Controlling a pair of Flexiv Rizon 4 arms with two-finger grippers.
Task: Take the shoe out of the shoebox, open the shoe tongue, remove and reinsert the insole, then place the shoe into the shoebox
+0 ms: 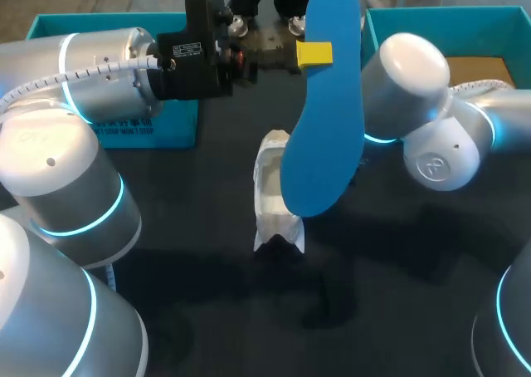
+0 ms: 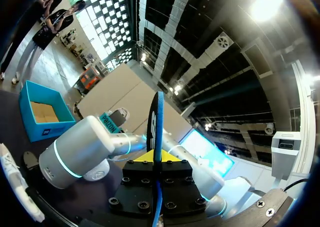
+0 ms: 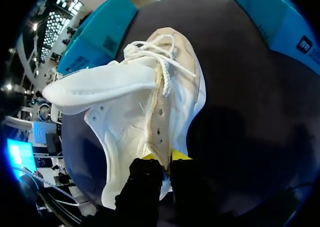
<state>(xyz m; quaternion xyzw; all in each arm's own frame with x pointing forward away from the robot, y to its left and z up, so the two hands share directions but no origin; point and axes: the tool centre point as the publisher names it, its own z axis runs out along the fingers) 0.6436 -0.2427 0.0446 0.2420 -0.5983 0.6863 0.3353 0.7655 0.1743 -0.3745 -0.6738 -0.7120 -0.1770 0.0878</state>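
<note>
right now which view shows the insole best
Head view: the insole shows its broad blue face, held by the left gripper. Left wrist view gives only its edge; right wrist view shows just the shoe.

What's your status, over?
Left fingers shut on blue insole, raised above the table. Right fingers shut on white shoe at its eyelet edge, tongue open. Teal shoeboxes at the far side, apart from both.

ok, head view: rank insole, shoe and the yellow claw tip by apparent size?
1. insole: largest, though it is held up nearer the camera, which likely inflates it.
2. shoe: smaller, partly hidden behind the insole.
3. claw tip: smallest by far.
</note>
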